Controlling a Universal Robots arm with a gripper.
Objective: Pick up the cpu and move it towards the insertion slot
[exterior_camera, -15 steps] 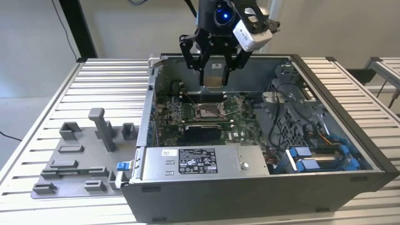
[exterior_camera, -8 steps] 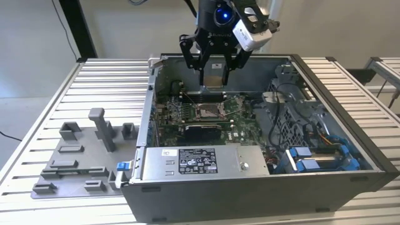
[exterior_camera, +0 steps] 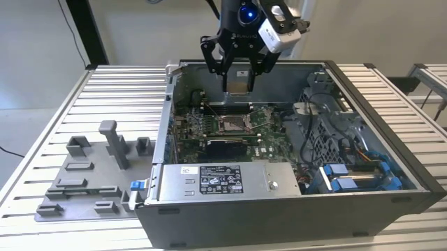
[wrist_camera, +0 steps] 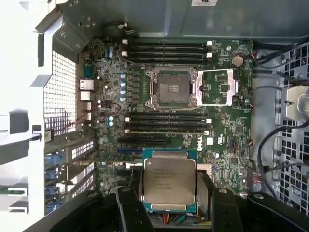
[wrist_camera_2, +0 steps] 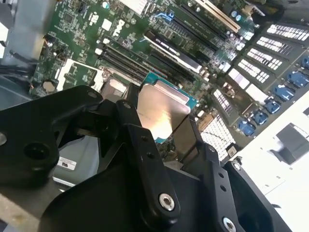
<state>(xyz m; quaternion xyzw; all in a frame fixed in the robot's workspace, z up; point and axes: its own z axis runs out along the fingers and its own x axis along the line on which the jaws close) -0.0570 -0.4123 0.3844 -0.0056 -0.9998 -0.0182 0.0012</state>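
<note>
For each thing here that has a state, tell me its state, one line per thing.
cpu: held in the gripper, lifted above the board.
gripper: shut on the cpu.
insertion slot: open, no chip inside.
computer case: side open, lying flat.

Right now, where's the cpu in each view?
Exterior view: cpu held in the hand, above the open case's back part.
First wrist view: cpu between the fingers, silvery face to the camera.
Second wrist view: cpu above the black linkage.
Shared landmark: the insertion slot.
</note>
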